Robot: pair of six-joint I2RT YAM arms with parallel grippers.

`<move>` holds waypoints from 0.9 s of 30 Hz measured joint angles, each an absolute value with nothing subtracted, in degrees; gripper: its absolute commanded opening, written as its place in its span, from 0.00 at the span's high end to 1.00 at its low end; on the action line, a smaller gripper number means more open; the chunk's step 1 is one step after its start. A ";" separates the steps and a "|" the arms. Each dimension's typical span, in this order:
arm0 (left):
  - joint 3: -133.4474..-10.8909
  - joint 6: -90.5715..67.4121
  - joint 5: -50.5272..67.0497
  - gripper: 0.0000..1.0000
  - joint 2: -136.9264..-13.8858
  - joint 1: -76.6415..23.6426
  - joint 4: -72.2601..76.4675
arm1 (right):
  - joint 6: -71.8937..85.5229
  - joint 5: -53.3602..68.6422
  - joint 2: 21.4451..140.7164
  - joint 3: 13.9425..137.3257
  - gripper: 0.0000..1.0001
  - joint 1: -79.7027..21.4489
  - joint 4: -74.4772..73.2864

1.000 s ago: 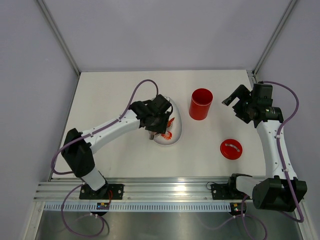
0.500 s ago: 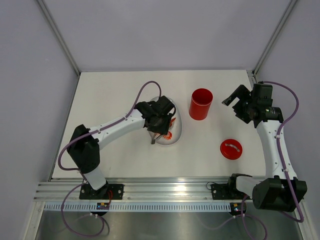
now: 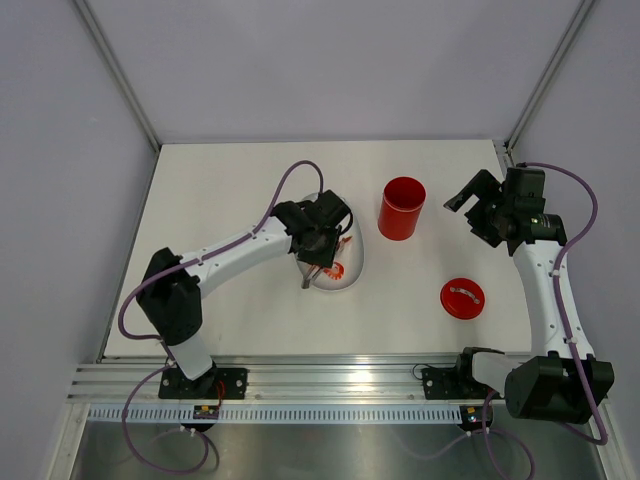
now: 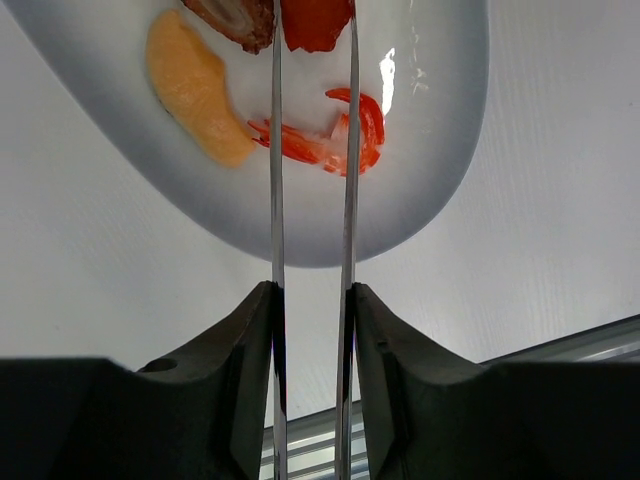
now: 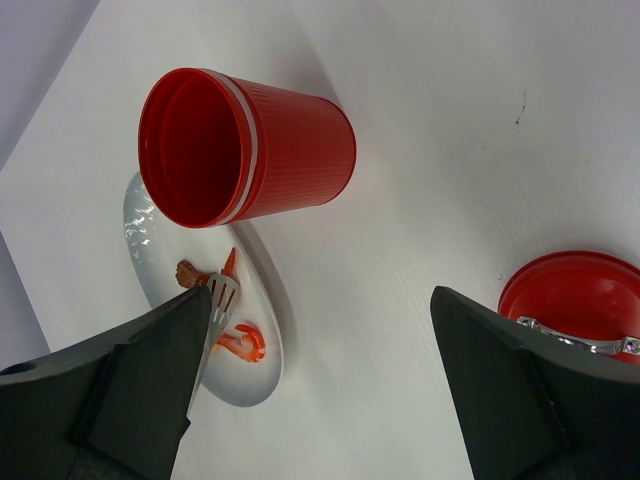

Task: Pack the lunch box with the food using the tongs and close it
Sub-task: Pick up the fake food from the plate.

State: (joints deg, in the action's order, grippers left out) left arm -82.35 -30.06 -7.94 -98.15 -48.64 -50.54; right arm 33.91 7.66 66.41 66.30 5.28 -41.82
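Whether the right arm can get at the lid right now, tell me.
Probably yes. The right gripper hangs open and empty, the lid lies alone on the table on that arm's side, handle up, and nothing stands between them.

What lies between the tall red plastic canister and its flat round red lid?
Nothing: the top view shows bare white tabletop between the tall red plastic canister and flat round red lid; right wrist view agrees.

White oval plate [image 3: 355, 257] left of centre on white table [image 3: 220, 190]; grey walls [image 3: 330, 70] behind
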 measured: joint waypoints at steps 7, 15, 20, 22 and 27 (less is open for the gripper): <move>-84.25 -30.04 -8.88 0.77 -97.30 -48.64 -52.47 | 33.93 7.66 66.41 66.30 0.01 5.28 -41.82; -86.28 -30.00 -10.90 0.77 -95.20 -48.64 -55.33 | 34.09 7.66 66.41 66.30 0.01 5.28 -41.82; -92.20 -29.08 -11.68 0.77 -94.98 -48.64 -57.71 | 34.15 7.66 66.41 66.30 0.01 5.28 -41.80; -96.03 -28.40 -11.75 0.77 -94.98 -48.64 -57.80 | 34.15 7.66 66.41 66.28 0.01 5.28 -41.82; -107.15 -26.15 -11.42 0.77 -95.18 -48.64 -57.34 | 34.20 7.64 66.41 66.30 0.00 5.28 -41.82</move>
